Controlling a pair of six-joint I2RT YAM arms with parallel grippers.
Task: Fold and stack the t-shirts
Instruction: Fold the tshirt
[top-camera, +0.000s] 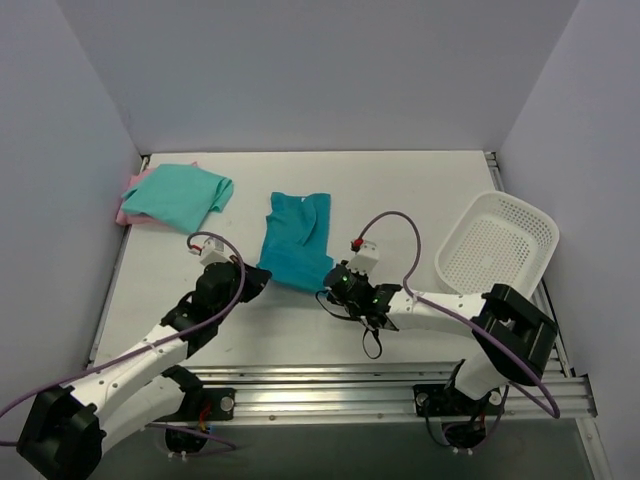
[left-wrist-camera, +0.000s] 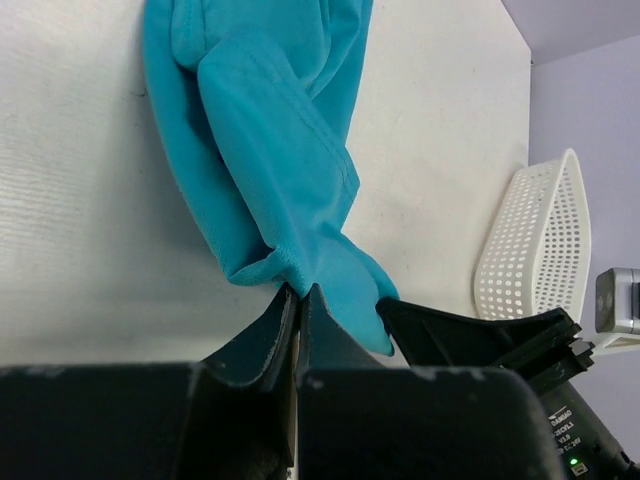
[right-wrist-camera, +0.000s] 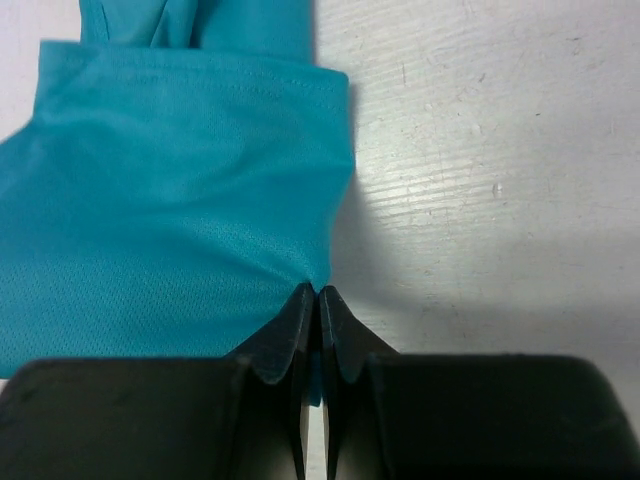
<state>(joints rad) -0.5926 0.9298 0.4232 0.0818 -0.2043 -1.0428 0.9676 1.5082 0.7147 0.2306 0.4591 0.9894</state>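
1. While both arms reach in toward the middle of the table, the teal t-shirt lies there as a narrow strip that runs from the far side toward the arms, with its near end between the two grippers.
2. At the near left corner of that strip, the left gripper has its fingers pressed together on the cloth. In the left wrist view the left gripper pinches a bunched corner of the teal t-shirt, and the fabric rises from the fingertips in a twisted fold.
3. At the near right corner, the right gripper is likewise clamped on the hem. The right wrist view shows the right gripper with its fingertips meeting on the edge of the teal t-shirt, a sliver of cloth showing between them. The cloth spreads flat to the left and bare table lies to the right.
4. In the far left corner of the table the mint t-shirt lies folded on top of the pink t-shirt, of which only a rim shows at the left edge. Both are well apart from the teal one.
5. A white perforated basket sits tilted at the right edge of the table, clear of both grippers.
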